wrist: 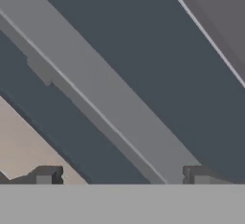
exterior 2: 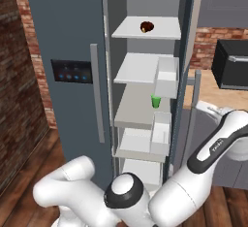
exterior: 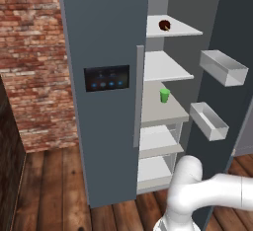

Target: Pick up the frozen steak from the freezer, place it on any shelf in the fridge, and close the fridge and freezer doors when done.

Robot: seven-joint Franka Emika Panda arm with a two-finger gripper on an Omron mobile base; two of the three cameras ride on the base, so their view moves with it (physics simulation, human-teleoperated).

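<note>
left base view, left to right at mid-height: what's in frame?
brick wall → closed door with the black panel → its bar handle → green cup on a shelf → white door bins on the open door

slate-grey doors (exterior: 106, 37), perhaps red-brown steak (exterior: 164, 25), green cup (exterior: 164, 95)

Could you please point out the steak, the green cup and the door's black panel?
steak (exterior: 164, 25): left base view, its dark top.
green cup (exterior: 164, 95): left base view, its side wall.
black panel (exterior: 106, 78): left base view, its centre.
</note>
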